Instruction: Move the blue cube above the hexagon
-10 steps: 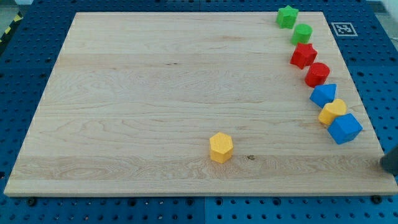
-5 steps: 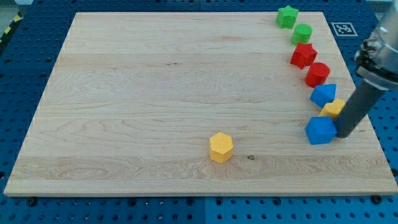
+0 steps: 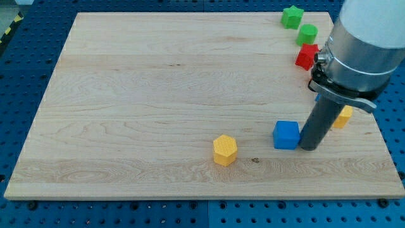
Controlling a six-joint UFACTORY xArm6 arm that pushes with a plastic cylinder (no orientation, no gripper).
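Note:
The blue cube [image 3: 286, 135] sits on the wooden board at the lower right of centre. My tip [image 3: 309, 147] touches the cube's right side. The yellow hexagon [image 3: 224, 150] lies to the cube's left and a little lower, about a block's width of bare board between them. The arm's grey body [image 3: 361, 44] covers part of the board's right side.
A green star-like block [image 3: 292, 16], a green round block [image 3: 308, 33] and a red block [image 3: 306, 57] run down the board's right edge. A yellow block [image 3: 343, 117] shows partly behind the rod. A white marker tag lies off the board's top right corner, mostly hidden.
My tip has pushed the blue cube leftwards from the right edge towards the yellow hexagon. The arm now hides the red round block and the other blue block.

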